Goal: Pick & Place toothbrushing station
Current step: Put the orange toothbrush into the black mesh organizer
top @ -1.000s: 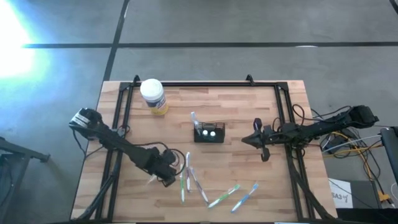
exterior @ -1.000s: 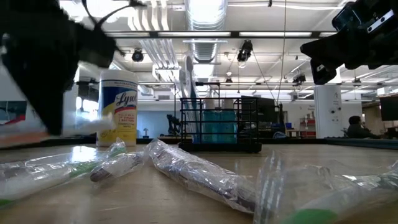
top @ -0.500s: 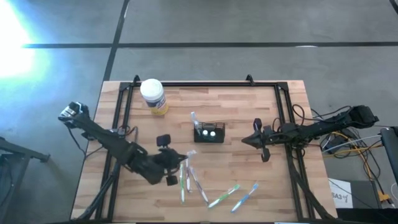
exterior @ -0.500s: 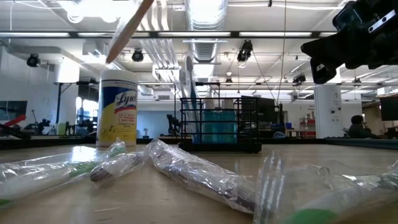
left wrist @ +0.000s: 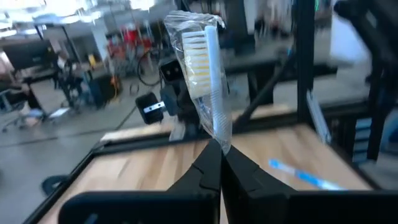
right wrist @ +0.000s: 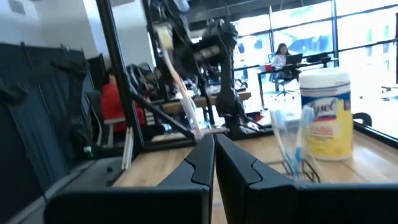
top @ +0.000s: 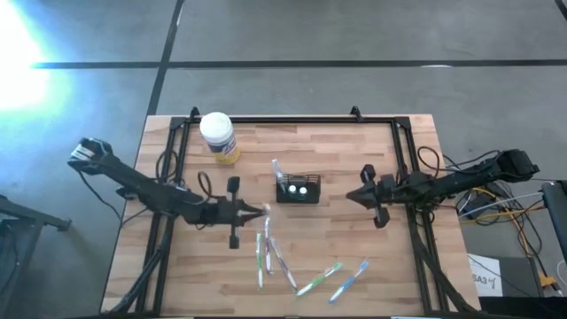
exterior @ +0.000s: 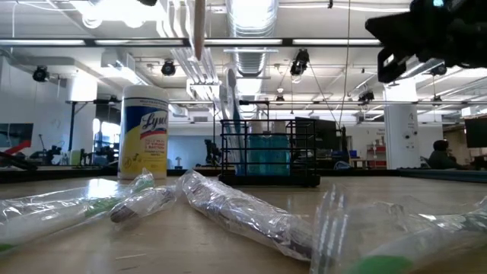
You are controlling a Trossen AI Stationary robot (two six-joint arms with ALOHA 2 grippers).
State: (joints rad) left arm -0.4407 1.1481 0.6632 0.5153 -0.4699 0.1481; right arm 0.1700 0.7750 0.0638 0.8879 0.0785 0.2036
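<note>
Left of the toothbrushing station [top: 298, 190], left gripper [top: 263, 211] clamps a wrapped toothbrush [left wrist: 202, 68]; right gripper [top: 349, 196], jaws closed empty, hovers on its opposite side.

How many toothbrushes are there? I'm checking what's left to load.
8: one toothbrush in the left gripper, two standing in the black holder, five lying loose on the table; overlap may hide another.

The left end effector [left wrist: 219, 163] is pinching, between its two closed dark fingers [left wrist: 202, 174], a clear plastic-wrapped toothbrush with a white handle and yellowish bristles [left wrist: 202, 68], holding it upright above the light wooden counter [left wrist: 155, 165]. Farther off, a blue-handled toothbrush [left wrist: 297, 174] is lying on the counter.
</note>
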